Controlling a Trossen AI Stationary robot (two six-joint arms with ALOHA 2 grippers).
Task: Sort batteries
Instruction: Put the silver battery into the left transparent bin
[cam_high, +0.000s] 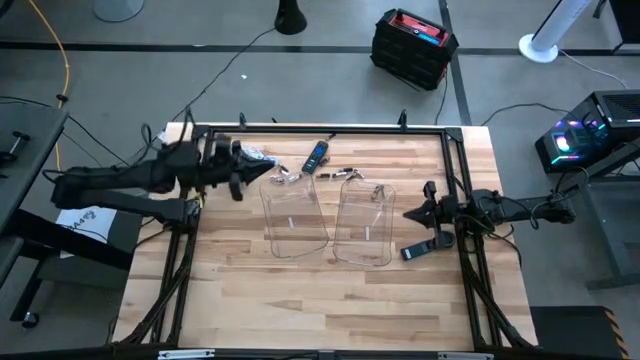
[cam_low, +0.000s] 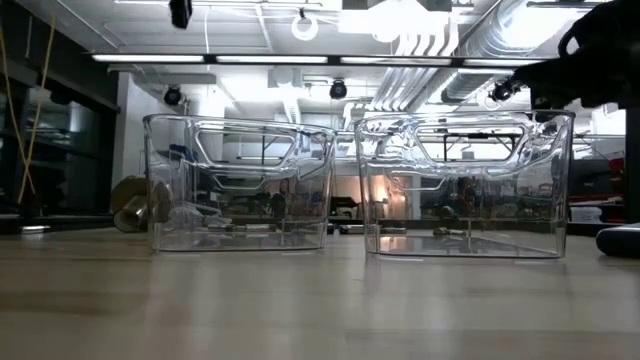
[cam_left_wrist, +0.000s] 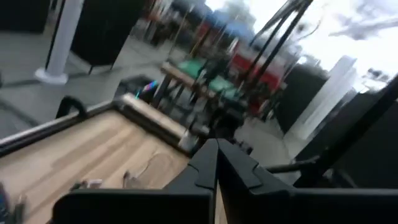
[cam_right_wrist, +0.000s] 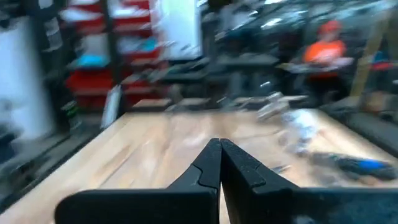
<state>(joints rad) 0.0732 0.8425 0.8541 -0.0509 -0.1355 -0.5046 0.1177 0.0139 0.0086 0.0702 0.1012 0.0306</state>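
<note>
Two clear trays stand side by side mid-table, the left tray (cam_high: 295, 215) (cam_low: 240, 185) and the right tray (cam_high: 365, 222) (cam_low: 465, 185). Small batteries (cam_high: 340, 175) lie loose on the wood beyond them, and a few small cells rest on the tray floors (cam_low: 235, 228). My left gripper (cam_high: 240, 178) (cam_left_wrist: 216, 149) hovers shut above the table, left of the left tray. My right gripper (cam_high: 410, 212) (cam_right_wrist: 219, 146) hovers shut just right of the right tray. Neither holds anything.
A dark remote-like gadget (cam_high: 316, 155) lies near the far edge, and another (cam_high: 418, 250) lies by the right arm. Silvery clutter (cam_high: 258, 157) sits far-left of the trays, with a metal cup (cam_low: 130, 205) beside it. Bare wood (cam_high: 300, 300) fills the near half of the table.
</note>
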